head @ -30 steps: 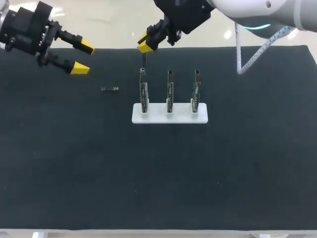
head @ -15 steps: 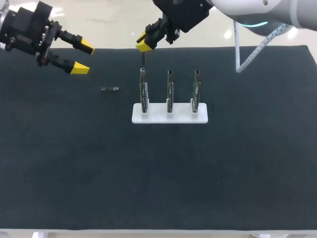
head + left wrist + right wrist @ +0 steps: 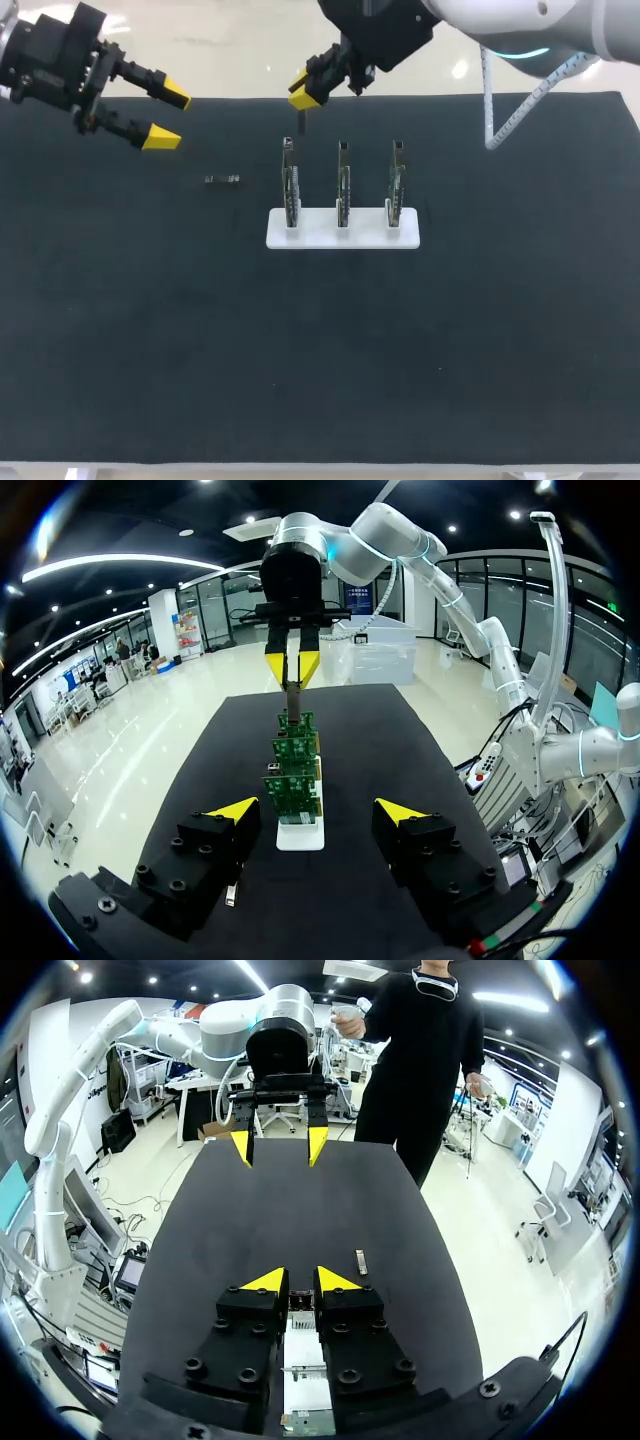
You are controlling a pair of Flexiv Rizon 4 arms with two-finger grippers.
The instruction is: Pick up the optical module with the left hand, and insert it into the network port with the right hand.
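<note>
Above the far edge of the table, a little left of its middle, the optical module hangs upright as a thin dark sliver under the right gripper. The yellow-tipped fingers are drawn nearly together and pinch it from both sides. Its lower end is over the leftmost of three circuit boards, close to the network port on that board's top edge but clear of it in the head view. The three boards stand on edge in a row in a white base, which sits on the far half of the table near its middle. Beside the base, toward the left edge, a loose module lies flat on the black surface, apart from the boards. Over the far left corner the left gripper hangs in the air with its two fingers spread wide and nothing between them. It is well apart from the loose module and faces along the row of boards toward the right gripper.
</note>
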